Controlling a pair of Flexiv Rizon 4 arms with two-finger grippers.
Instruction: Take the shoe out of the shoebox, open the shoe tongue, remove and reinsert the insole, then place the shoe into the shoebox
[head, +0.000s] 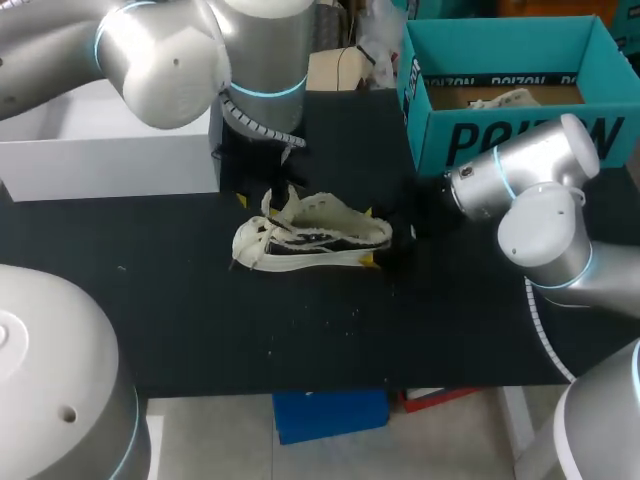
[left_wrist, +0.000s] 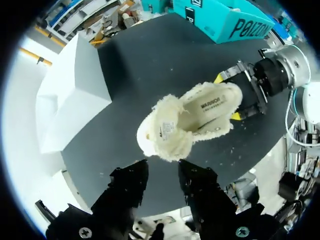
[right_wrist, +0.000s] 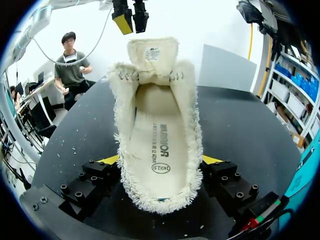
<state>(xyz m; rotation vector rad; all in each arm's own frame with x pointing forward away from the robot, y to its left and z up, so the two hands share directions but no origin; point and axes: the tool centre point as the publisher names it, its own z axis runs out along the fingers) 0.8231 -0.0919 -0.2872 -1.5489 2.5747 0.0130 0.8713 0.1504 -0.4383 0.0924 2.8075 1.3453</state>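
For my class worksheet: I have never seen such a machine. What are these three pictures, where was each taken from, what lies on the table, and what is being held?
It is a two-armed robot. One picture looks down from above; the other two come from cameras on each wrist. On the black table lie a fuzzy cream shoe, a teal shoebox and a white box. The right gripper clamps the shoe's heel end from both sides; the left gripper hangs open just above the tongue, holding nothing.
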